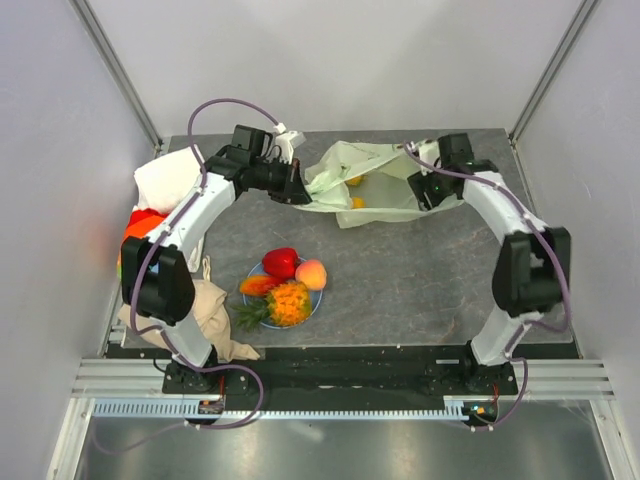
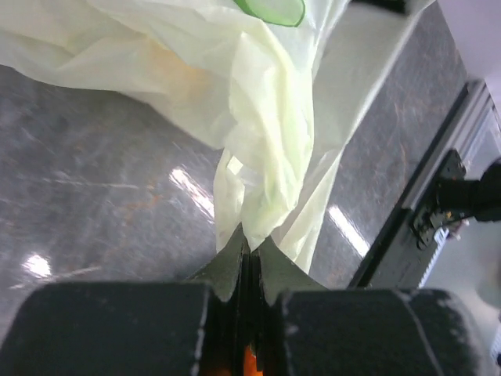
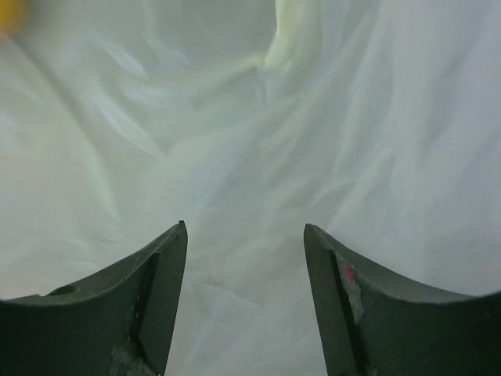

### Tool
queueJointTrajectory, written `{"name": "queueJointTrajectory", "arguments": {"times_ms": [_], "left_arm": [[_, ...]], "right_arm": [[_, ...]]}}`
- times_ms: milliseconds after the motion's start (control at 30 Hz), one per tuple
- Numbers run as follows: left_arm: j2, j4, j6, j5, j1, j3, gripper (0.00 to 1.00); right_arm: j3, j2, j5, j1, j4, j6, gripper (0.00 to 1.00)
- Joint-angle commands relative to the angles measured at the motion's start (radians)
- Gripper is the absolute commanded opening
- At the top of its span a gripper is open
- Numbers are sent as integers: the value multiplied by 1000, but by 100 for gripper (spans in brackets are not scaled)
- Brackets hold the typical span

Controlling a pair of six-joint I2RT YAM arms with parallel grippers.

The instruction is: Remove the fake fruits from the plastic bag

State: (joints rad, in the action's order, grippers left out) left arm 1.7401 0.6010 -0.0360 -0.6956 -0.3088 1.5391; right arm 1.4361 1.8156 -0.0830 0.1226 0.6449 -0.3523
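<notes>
Upper centre of the top view, the left gripper (image 2: 249, 244) pinches the thin translucent pale yellow-green plastic bag (image 2: 266, 133); the right gripper (image 3: 245, 235) holds its jaws apart over the film

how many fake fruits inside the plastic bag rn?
2, both seen through the plastic bag: the far yellow-orange fruit near its middle, and the near yellow-orange fruit just below it by the bag's near edge. Folds may hide more.
</notes>
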Motion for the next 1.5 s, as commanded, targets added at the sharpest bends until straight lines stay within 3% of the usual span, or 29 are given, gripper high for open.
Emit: {"name": "queueJointTrajectory", "arguments": {"times_ms": [0, 100, 267, 433, 533, 700, 1000, 1167, 1467], "left_arm": [[-122, 51, 108, -7, -12, -22, 2], [-97, 62, 114, -11, -15, -5, 2], [-45, 115, 154, -33, -16, -4, 2], [-8, 115, 174, -8, -26, -17, 2], [24, 105, 168, -15, -38, -2, 2], [61, 98, 159, -22, -76, 35, 2], [59, 79, 140, -10, -79, 47, 2], [71, 75, 139, -10, -87, 58, 2], [62, 75, 148, 15, -87, 56, 1]], "right_arm": [[-10, -228, 5, 5, 28, 3, 70], [-31, -271, -217, 20, -38, -25, 77], [41, -75, -326, 91, -51, 1, 87], [188, 161, -296, 89, -82, 148, 90], [234, 224, -296, 91, -111, 194, 91], [260, 234, -259, 95, -145, 254, 92], [227, 148, -336, 98, -197, 246, 96], [216, 227, -271, 130, -292, 299, 98], [291, 358, -166, 147, -300, 277, 98]]}}
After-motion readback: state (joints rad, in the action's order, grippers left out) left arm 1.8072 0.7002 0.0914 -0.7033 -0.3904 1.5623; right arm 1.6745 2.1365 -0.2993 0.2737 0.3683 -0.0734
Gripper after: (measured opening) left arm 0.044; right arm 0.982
